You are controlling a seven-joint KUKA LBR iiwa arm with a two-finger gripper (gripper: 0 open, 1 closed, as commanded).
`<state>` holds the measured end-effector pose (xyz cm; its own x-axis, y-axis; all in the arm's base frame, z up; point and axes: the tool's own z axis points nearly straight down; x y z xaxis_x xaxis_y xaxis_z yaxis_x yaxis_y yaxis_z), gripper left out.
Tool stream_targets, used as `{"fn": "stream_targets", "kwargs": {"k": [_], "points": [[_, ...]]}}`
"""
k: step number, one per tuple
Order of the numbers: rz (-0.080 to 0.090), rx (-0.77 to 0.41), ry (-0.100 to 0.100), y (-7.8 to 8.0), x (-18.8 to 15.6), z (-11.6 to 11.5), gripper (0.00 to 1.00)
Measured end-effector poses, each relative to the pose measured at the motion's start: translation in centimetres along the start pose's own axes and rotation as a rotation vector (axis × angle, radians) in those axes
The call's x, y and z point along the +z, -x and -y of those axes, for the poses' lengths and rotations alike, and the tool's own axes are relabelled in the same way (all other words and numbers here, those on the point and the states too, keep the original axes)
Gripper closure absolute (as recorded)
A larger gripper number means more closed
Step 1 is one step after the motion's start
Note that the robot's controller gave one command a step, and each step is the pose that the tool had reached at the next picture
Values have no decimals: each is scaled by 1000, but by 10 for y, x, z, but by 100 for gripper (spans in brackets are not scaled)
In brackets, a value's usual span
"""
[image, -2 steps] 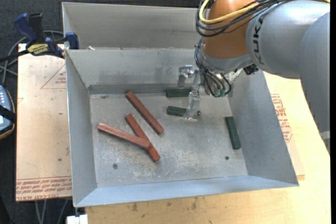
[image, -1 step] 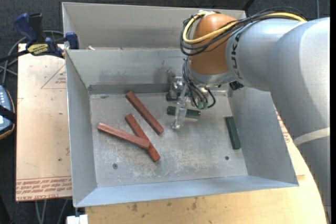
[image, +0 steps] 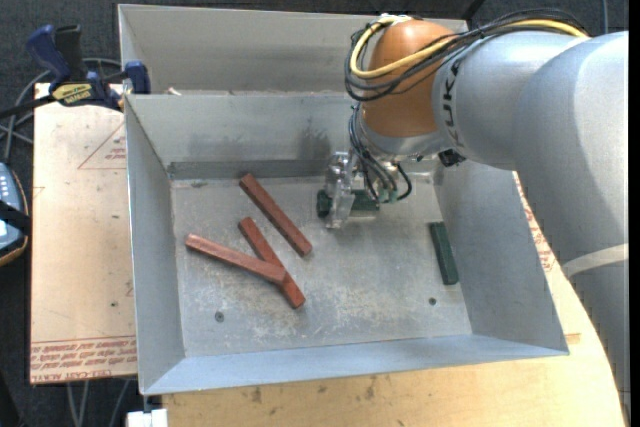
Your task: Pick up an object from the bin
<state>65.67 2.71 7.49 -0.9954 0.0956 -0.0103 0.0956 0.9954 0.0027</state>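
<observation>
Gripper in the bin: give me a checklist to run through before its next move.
1. Position: the gripper is low over the bin floor, near the back middle. Ok.
2. Load: a small dark green thing sits right against it. Held or not: cannot tell.
3. The reddish-brown sticks lie apart from it, toward the view's left. Ok.
4. The dark green bar lies flat on the view's right, well clear. Ok.
5. Clearance to the back wall behind it: cannot tell.
</observation>
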Motion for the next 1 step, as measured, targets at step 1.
{"fn": "stream_targets", "kwargs": {"k": [1], "points": [[2,-39,0,-9,-157,-13,100]]}}
